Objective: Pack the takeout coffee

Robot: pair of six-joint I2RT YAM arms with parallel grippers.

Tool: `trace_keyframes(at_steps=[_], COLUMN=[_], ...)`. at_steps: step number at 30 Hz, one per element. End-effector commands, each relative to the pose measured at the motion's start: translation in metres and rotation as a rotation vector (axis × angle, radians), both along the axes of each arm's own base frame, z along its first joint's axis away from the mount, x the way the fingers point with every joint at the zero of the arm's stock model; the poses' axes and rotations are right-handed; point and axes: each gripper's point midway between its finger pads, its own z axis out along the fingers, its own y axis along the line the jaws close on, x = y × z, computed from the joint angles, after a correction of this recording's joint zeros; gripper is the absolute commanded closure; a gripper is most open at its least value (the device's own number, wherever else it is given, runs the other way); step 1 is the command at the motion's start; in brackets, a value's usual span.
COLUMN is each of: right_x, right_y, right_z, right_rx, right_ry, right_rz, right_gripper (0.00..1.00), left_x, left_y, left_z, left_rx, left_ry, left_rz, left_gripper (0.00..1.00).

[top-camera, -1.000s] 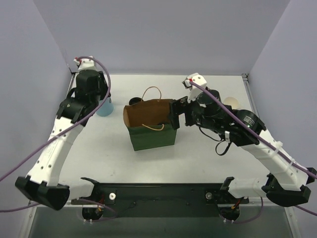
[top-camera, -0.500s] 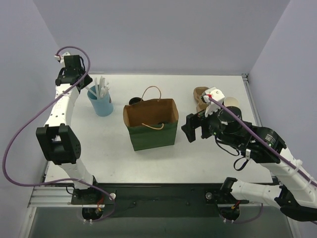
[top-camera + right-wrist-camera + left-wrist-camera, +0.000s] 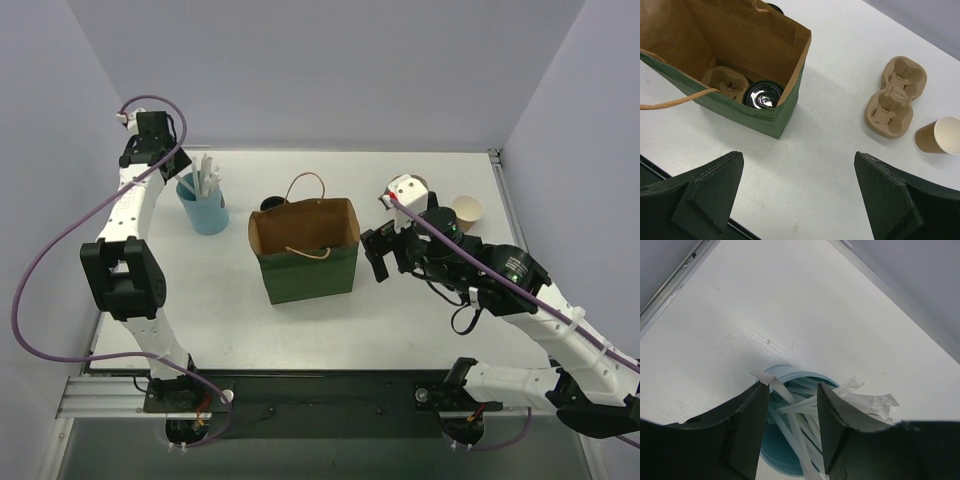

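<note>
The takeout coffee (image 3: 762,95), seen by its round black lid, stands inside the green paper bag (image 3: 767,120) in a pulp carrier (image 3: 722,80). In the top view the bag (image 3: 310,272) stands mid-table and the coffee inside does not show. My right gripper (image 3: 800,195) is wide open and empty, hovering just right of the bag (image 3: 376,256). My left gripper (image 3: 792,390) is open, its fingers straddling the white straws in the blue cup (image 3: 779,467) at the back left (image 3: 175,172).
A second brown pulp carrier (image 3: 895,95) and an open tan paper cup without a lid (image 3: 940,135) sit on the table right of the bag; the cup shows in the top view (image 3: 466,209). A black lid (image 3: 270,204) lies behind the bag. The blue cup of straws (image 3: 207,210) stands left of it.
My right gripper has drawn back from the bag's right rim, open and empty. My left arm has come down, its gripper now over the blue cup of straws.
</note>
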Motion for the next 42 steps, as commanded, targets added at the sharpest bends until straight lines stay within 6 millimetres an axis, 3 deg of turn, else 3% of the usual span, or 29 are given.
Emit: trace_keyframes(at_steps=[1,6,15,23,27,32,42], right_x=[0.009,0.012,0.012,0.013,0.013,0.013,0.012], right_y=[-0.001,0.005,0.003,0.003,0.003,0.003,0.004], right_z=[0.007,0.009,0.015,0.016,0.018,0.022,0.035], right_rx=[-0.015,0.000,0.022,0.036,0.048,0.059,0.091], right_ry=[-0.031,-0.027,-0.034,-0.031,-0.032,-0.035,-0.052], right_rz=[-0.019,-0.012,-0.029,-0.047,-0.053,-0.055,-0.045], right_gripper=[0.00,0.00,0.00,0.00,0.00,0.00,0.00], left_x=[0.007,0.001,0.015,0.015,0.015,0.010,-0.020], left_y=[0.012,0.021,0.024,0.029,0.032,0.034,0.023], left_z=[0.048,0.039,0.017,0.011,0.012,0.031,0.109], left_rx=[0.057,0.093,0.085,0.090,0.097,0.113,0.107], left_ry=[-0.109,-0.076,-0.065,-0.043,-0.037,-0.062,-0.205], left_rz=[0.022,0.054,0.040,0.054,0.061,0.073,0.049], left_gripper=[0.47,0.47,0.50,0.52,0.65,0.83,0.87])
